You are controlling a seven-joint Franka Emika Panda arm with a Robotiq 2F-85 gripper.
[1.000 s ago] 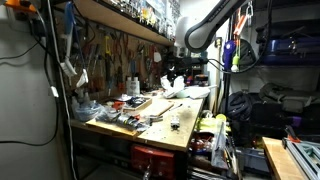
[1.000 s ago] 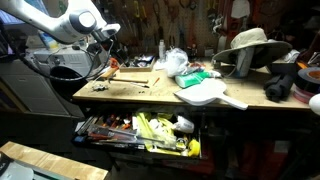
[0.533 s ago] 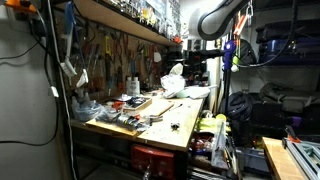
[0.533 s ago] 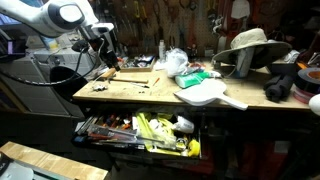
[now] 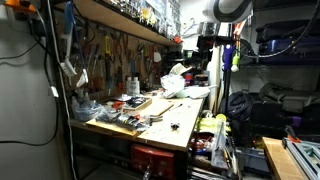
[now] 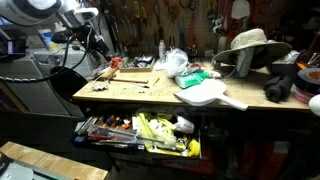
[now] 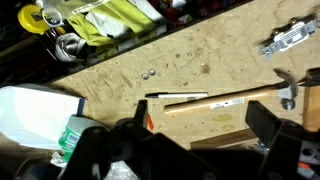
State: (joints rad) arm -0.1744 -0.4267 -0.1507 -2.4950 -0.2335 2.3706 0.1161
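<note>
A robot gripper [image 7: 185, 150] hangs above a cluttered wooden workbench surface [image 7: 200, 60] near one end edge — fingers [image 7: 268, 128] spread open, holding nothing. Directly below lie a hammer [image 7: 235, 102] and a wooden block [image 7: 200, 125], untouched.

Matt, scuffed wooden workbench [image 7: 190, 60] under a wooden-handled, metal-headed hammer [image 7: 250, 96]

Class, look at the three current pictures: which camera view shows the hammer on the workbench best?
The wrist view: the hammer lies across the bench just beyond the claw, its wooden handle and metal head close and clear. In both exterior views the bench is far off and cluttered, though I can pick the hammer out, small, in the second.
</note>
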